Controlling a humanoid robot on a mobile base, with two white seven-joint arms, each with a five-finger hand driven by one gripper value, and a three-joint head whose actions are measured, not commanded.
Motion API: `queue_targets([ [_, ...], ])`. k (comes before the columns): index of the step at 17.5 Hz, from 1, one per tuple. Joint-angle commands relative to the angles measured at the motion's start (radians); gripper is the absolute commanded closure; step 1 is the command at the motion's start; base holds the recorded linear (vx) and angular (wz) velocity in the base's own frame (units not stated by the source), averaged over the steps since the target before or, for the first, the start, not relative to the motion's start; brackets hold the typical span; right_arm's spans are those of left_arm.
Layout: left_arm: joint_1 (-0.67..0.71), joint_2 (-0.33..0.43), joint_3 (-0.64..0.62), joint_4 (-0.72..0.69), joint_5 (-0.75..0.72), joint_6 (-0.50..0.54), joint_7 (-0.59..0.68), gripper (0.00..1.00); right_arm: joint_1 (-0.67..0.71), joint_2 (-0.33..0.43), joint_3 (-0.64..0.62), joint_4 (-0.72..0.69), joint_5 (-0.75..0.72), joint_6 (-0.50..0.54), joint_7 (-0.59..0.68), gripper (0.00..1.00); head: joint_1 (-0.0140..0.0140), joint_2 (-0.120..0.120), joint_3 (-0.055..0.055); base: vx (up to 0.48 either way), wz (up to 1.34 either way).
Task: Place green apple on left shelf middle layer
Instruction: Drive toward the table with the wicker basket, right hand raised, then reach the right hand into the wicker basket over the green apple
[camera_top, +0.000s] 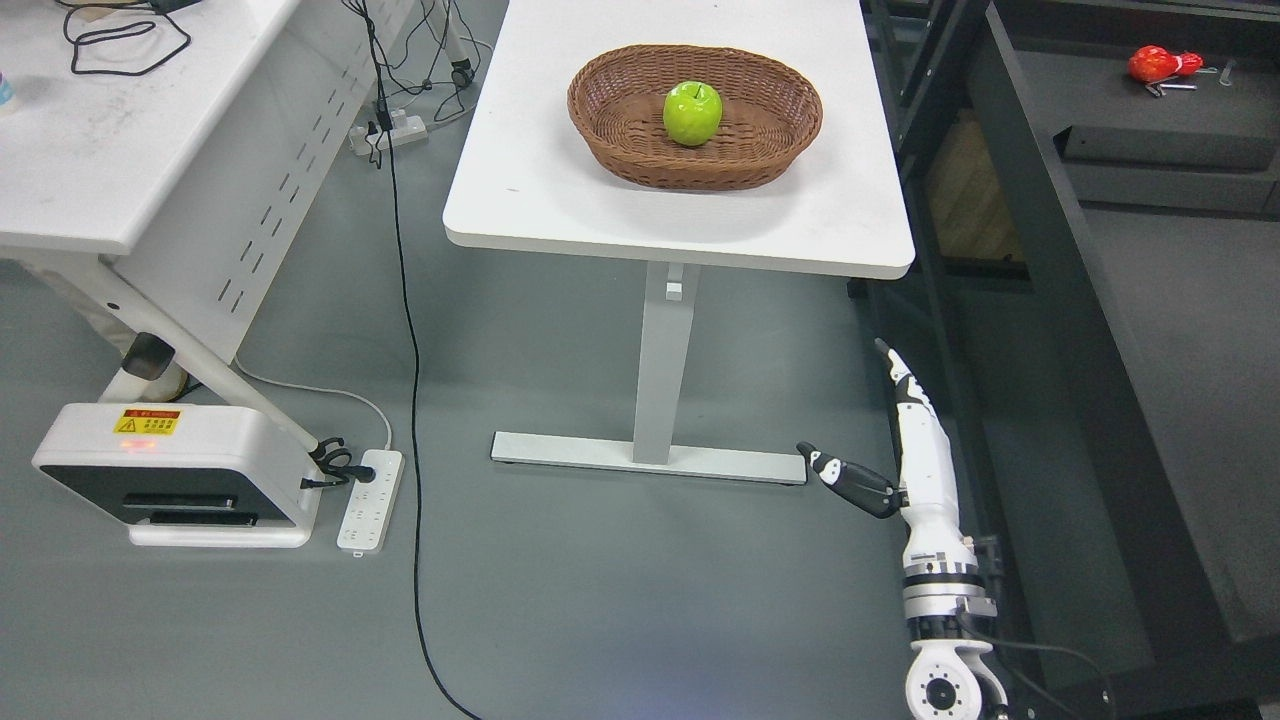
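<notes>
A shiny green apple sits upright in the middle of an oval brown wicker basket. The basket stands on a white table ahead of me. My right hand hangs low at the lower right, well below and in front of the table's edge. Its fingers are straight and its thumb sticks out to the left, holding nothing. The left arm does not show.
A dark shelf unit runs along the right side, with a red object on its upper surface. At left stand a second white desk, a white base unit and a power strip. A black cable crosses the grey floor.
</notes>
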Motion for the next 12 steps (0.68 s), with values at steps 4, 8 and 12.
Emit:
queue_targets([
  [4, 0.000, 0.017, 0.001, 0.000, 0.000, 0.000, 0.000, 0.00, -0.020, -0.017, -0.015, -0.006, 0.080, -0.106, -0.006, 0.00, 0.0000, 0.000, 0.000, 0.152, 0.02],
  [8, 0.000, 0.017, 0.001, 0.000, 0.000, 0.000, 0.000, 0.00, -0.101, -0.017, -0.013, -0.006, 0.028, -0.142, 0.072, 0.00, 0.0000, 0.000, 0.000, 0.209, 0.08],
  [12, 0.000, 0.017, 0.001, 0.000, 0.000, 0.000, 0.000, 0.00, -0.181, -0.017, -0.005, -0.006, 0.021, -0.126, 0.072, 0.00, 0.0000, 0.000, 0.000, 0.262, 0.11],
])
